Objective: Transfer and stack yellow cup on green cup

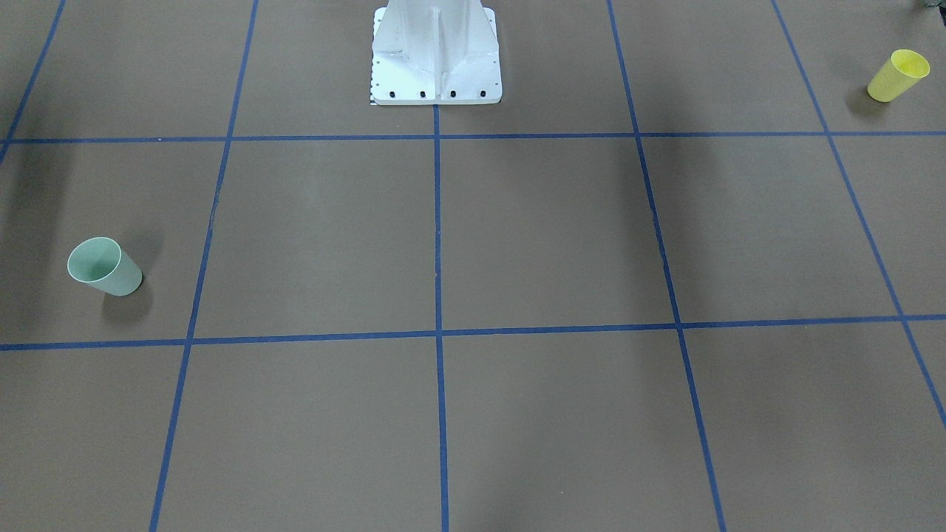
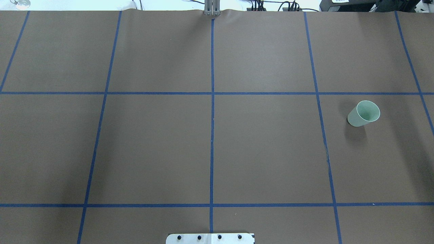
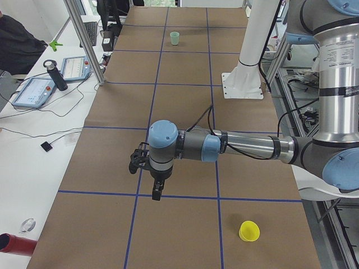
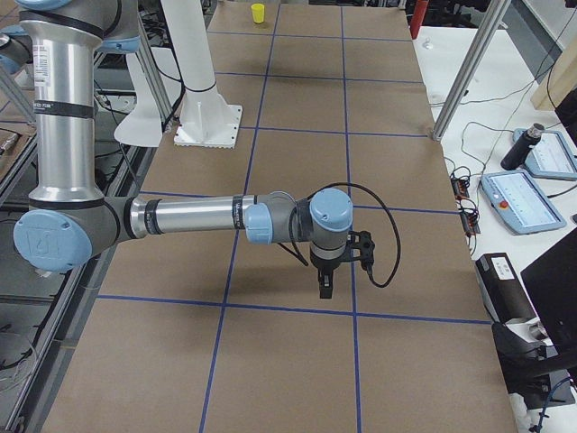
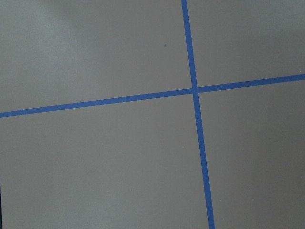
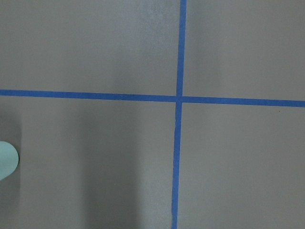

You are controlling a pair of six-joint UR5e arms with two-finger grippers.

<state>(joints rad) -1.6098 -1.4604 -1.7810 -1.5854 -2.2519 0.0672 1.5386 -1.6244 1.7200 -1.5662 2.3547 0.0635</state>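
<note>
The yellow cup (image 1: 898, 75) stands upright near the table's edge on my left side; it also shows in the exterior left view (image 3: 249, 231) and far off in the exterior right view (image 4: 258, 13). The green cup (image 1: 103, 267) stands upright on my right side (image 2: 363, 114), and a sliver of it shows in the right wrist view (image 6: 7, 160). My left gripper (image 3: 156, 190) hangs above the table, away from the yellow cup. My right gripper (image 4: 325, 287) hangs above the table, away from the green cup. Both show only in the side views, so I cannot tell whether they are open or shut.
The brown table cover carries a blue tape grid (image 2: 212, 93). The white robot pedestal (image 1: 436, 55) stands at the middle of my edge. Tablets and cables (image 3: 33, 89) lie on the white bench beyond the far side. Metal frame posts (image 4: 469, 68) stand there too.
</note>
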